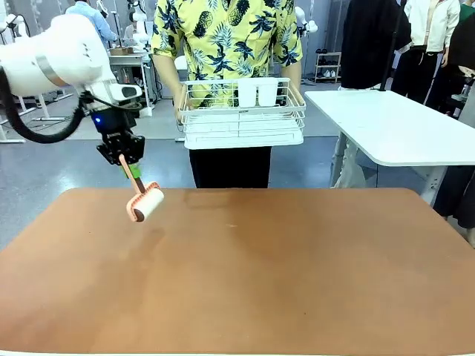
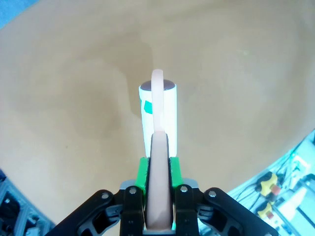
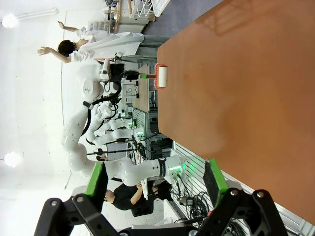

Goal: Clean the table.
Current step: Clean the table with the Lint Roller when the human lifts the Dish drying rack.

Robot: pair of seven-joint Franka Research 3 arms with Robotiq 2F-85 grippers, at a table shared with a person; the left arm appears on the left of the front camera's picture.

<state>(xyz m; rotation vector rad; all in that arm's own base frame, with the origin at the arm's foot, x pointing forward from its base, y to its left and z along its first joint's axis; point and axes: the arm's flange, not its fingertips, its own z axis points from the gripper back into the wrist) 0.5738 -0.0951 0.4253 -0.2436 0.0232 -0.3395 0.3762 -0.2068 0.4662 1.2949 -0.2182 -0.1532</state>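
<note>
Over the counter's [image 1: 282, 274] far left, the left gripper [image 1: 129, 167] clamps a roller [image 1: 147, 202] by its handle; the right gripper [image 3: 155, 178] stands wide open, holding nothing.

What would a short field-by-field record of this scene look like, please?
table: reddish-brown top, rounded corners
left gripper: shut on the handle of the lint roller
lint roller: white roll, handle tilted, over the table's far left part; contact with the top unclear
right gripper: open, holding nothing
person: standing at the far side, holding a white wire basket in both hands
basket contents: two white cups, upright, side by side
</note>
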